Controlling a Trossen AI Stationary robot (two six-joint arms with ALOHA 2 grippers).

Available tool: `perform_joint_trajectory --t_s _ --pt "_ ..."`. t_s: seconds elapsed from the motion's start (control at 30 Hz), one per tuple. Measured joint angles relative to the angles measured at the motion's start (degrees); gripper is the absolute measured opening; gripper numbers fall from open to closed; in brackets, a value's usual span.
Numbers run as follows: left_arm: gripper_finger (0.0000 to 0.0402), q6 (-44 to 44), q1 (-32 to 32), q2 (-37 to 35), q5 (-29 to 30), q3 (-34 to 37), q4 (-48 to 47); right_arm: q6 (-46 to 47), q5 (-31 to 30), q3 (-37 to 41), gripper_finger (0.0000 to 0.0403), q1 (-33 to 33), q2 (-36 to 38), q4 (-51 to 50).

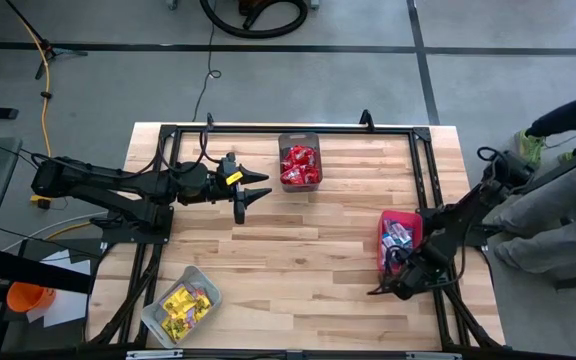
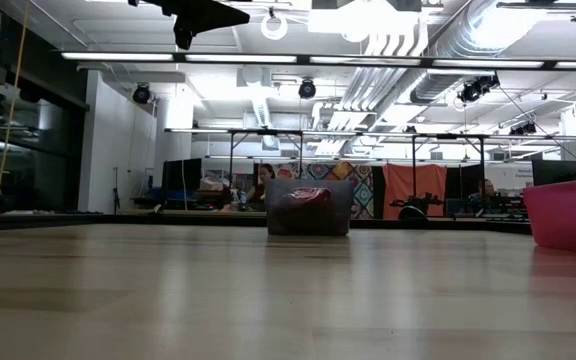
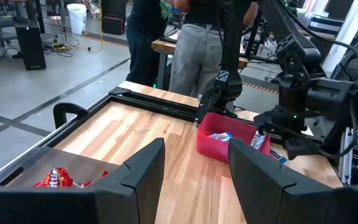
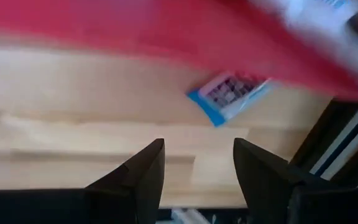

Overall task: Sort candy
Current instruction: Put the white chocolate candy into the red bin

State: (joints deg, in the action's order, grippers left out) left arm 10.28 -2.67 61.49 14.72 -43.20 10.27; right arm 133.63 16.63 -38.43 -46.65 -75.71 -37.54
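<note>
I count three bins on my counter (image 1: 298,250): a clear grey bin (image 1: 300,163) of red candy (image 1: 299,166), a clear grey bin (image 1: 180,305) of yellow candy (image 1: 186,304), and a red bin (image 1: 385,238) of blue-and-white candy (image 1: 398,234). One blue-and-white packet (image 4: 229,94) lies outside it. Two arms, two people beyond.

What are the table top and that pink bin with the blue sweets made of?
The table top looks like wood: pale glued strips with visible grain and a slight sheen, probably sealed. The pink bin looks like plastic: smooth, evenly coloured walls with a thin rim. The blue-and-white sweets inside seem wrapped in glossy film or foil; I can't tell which.
</note>
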Motion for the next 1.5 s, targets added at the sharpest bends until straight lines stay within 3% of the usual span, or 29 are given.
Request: perform_joint_trajectory --t_s 0.73,0.83,1.0,1.13,1.27,1.4,1.5 --pt "0.0165 0.11 0.01 0.0 0.02 0.0 -0.1 -1.47 0.63 -0.23 0.018 -0.13 -11.21 0.9" --pt "0.0165 0.1 0.0 0.0 0.02 0.0 -0.11 -2.54 0.01 -0.23 0.0148 -0.62 -11.51 0.98" --pt "0.0165 0.09 0.0 0.0 0.05 0.0 -0.1 -2.56 -1.84 -1.44 0.0027 -1.91 -11.59 1.01" --pt "0.0165 0.07 0.0 0.0 0.09 0.0 -0.12 -3.88 -0.97 -4.01 0.0025 -2.56 -11.95 -0.14" --pt "0.0165 0.04 0.01 0.0 0.09 0.0 -0.12 -10.94 2.73 -9.45 0.0009 -3.68 -11.0 0.49" --pt "0.0165 0.04 0.0 0.0 0.09 0.0 -0.12 -21.15 10.44 -15.53 0.0016 -4.31 -9.0 2.93" --pt "0.0165 0.0 0.01 0.0 0.09 0.0 -0.1 -31.66 9.63 -19.66 0.0016 -4.5 -7.27 7.28"
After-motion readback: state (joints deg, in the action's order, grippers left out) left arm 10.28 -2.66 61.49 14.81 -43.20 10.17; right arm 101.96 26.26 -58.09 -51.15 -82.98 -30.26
